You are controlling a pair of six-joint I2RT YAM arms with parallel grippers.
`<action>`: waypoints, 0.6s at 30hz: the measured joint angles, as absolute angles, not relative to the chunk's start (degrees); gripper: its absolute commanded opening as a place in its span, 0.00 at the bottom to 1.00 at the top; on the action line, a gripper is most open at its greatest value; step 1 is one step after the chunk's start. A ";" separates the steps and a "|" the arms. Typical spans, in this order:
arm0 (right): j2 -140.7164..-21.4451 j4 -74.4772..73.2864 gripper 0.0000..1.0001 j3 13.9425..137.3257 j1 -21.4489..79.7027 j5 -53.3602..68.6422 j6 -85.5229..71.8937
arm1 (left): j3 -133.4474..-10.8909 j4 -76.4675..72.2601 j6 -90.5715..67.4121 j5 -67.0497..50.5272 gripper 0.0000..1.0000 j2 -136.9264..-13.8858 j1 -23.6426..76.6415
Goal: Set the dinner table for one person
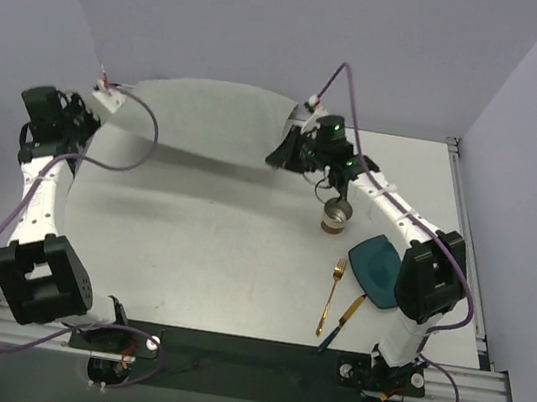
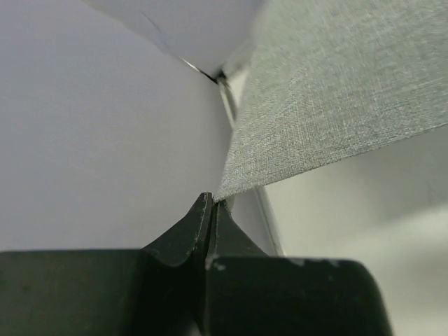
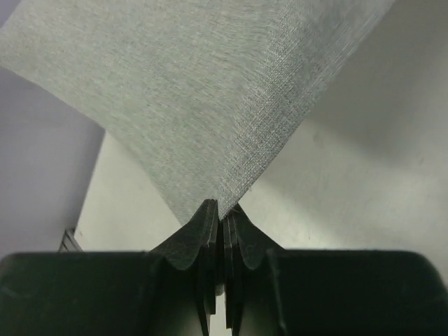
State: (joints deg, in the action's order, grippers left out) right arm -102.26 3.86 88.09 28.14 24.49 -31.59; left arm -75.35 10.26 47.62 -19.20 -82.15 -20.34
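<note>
A grey cloth mat (image 1: 205,116) hangs above the far side of the white dinner table (image 1: 200,252), stretched between both grippers. At the far left, my left gripper (image 1: 97,115) is shut on one corner of the mat. The left wrist view shows the fingertips (image 2: 212,199) pinching the tip of the cloth (image 2: 336,91). My right gripper (image 1: 281,150) is shut on the opposite corner, near the middle of the far edge. In the right wrist view its jaws (image 3: 222,206) clamp the point of the mat (image 3: 210,91).
A small metal cup (image 1: 336,214) stands just below the right gripper. A dark teal plate (image 1: 380,268) lies at the right. A gold fork (image 1: 332,294) and a gold-handled knife (image 1: 341,321) lie beside it near the right arm's base. Walls close off the back and both sides.
</note>
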 measured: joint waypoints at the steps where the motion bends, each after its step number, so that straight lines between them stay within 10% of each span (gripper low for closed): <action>1: -102.26 2.79 0.00 85.10 29.52 24.58 -31.14 | -71.29 12.58 50.39 -19.79 0.00 -80.68 -20.97; 18: -92.51 -12.03 0.00 56.10 45.17 22.63 -33.39 | -45.32 52.90 83.48 -17.08 0.00 -64.97 -25.87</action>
